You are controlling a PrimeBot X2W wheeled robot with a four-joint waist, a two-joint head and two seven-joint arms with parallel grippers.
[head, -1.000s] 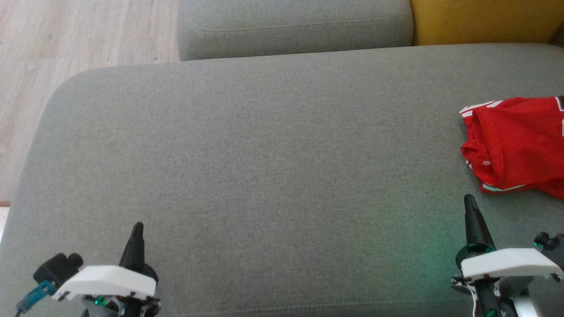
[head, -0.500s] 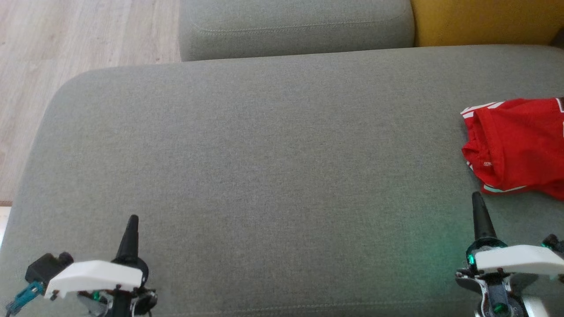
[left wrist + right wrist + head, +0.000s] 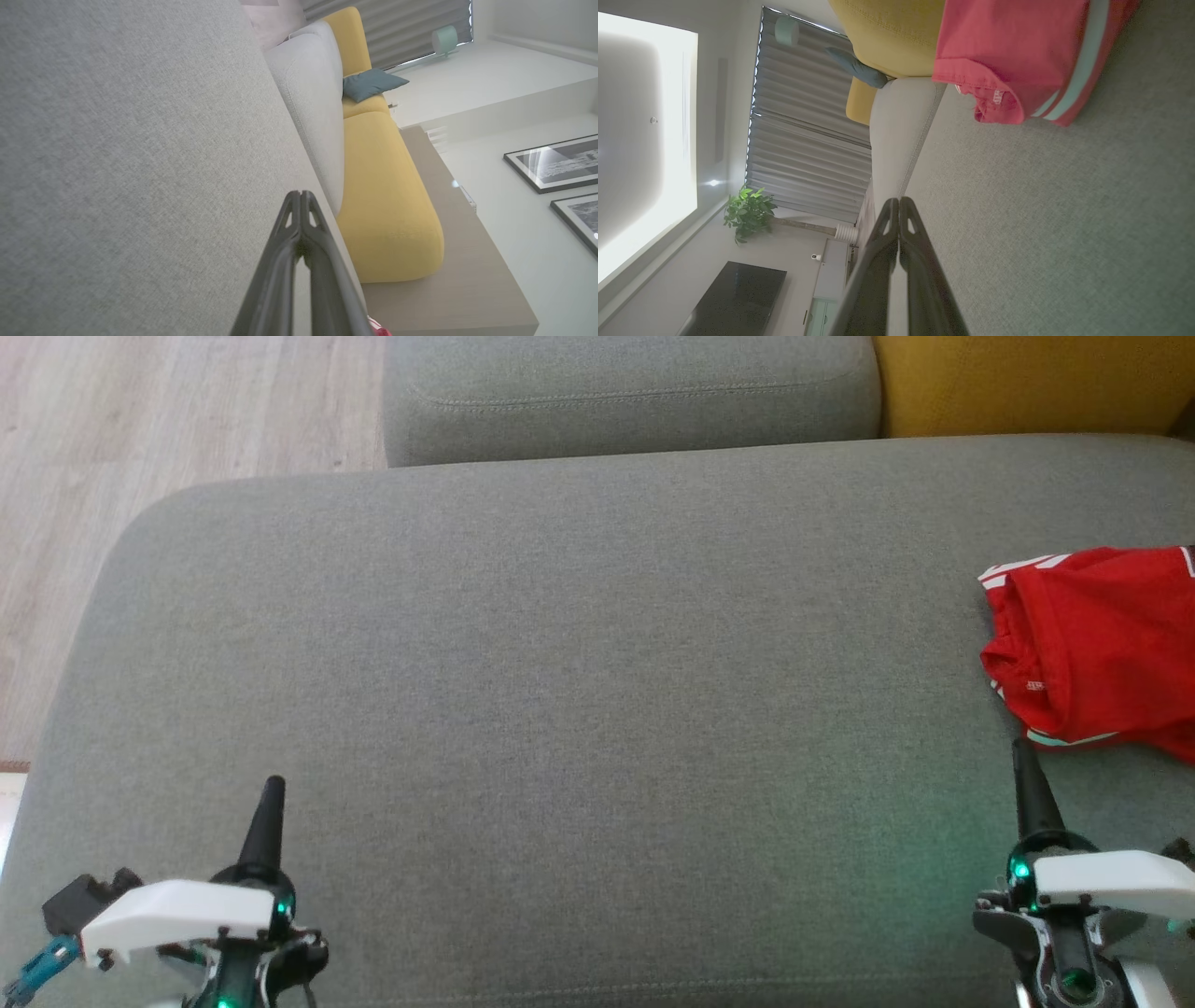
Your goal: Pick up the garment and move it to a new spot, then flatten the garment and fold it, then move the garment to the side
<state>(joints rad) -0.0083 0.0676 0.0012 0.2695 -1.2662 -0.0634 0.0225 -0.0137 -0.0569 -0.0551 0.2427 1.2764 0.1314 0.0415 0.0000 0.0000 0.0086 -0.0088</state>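
Observation:
A crumpled red garment [image 3: 1102,649] with white and pale green trim lies at the right edge of the grey sofa seat [image 3: 560,709]. My right gripper [image 3: 1024,751] is shut and empty, its tip just below the garment's near hem, apart from it. The right wrist view shows the shut gripper [image 3: 899,201] with the garment [image 3: 1017,51] ahead at the top. My left gripper [image 3: 273,789] is shut and empty over the seat's near left; in the left wrist view the gripper [image 3: 300,195] points along the bare grey seat.
A grey back cushion [image 3: 625,392] and a yellow cushion [image 3: 1027,378] border the seat's far side. Wooden floor [image 3: 140,429] lies beyond the seat's left edge. A wide bare stretch of seat runs between my two grippers.
The right gripper has moved up and to the right, closer to the garment's hem. The left gripper has shifted slightly left and forward. The garment has not moved; the head view has shifted slightly.

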